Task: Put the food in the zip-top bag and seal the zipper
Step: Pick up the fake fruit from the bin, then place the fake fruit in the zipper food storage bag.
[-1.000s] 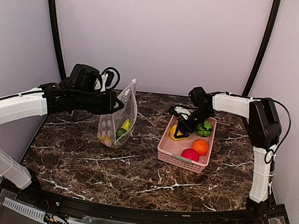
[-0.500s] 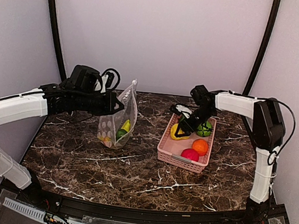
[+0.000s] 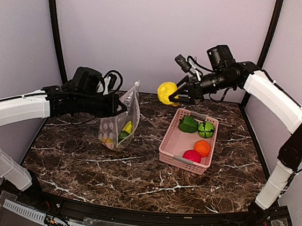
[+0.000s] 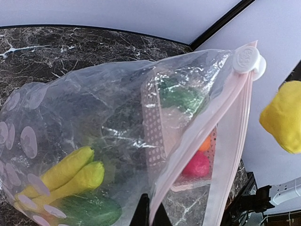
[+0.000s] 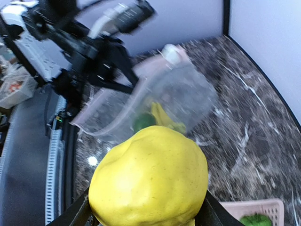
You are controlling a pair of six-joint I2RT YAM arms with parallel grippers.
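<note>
My left gripper (image 3: 120, 107) is shut on the mouth edge of the zip-top bag (image 3: 120, 125), holding it upright with its mouth open towards the right. Inside lie a yellow banana (image 4: 70, 173) and a green cucumber (image 4: 87, 209). The zipper (image 4: 209, 125) runs up to a white slider (image 4: 245, 57). My right gripper (image 3: 175, 95) is shut on a yellow pepper (image 3: 167, 92), high in the air between bag and basket. In the right wrist view the yellow pepper (image 5: 150, 174) fills the space between the fingers, with the bag (image 5: 157, 96) beyond it.
The pink lattice basket (image 3: 165, 146) stands right of the bag and holds a green pepper, a striped green ball, an orange (image 3: 202, 147) and a red-pink ball (image 3: 192, 155). Walls close in at the back and both sides.
My right gripper closed on the yellow pepper in the basket and lifted it up and to the left. The left arm and bag stayed still.
</note>
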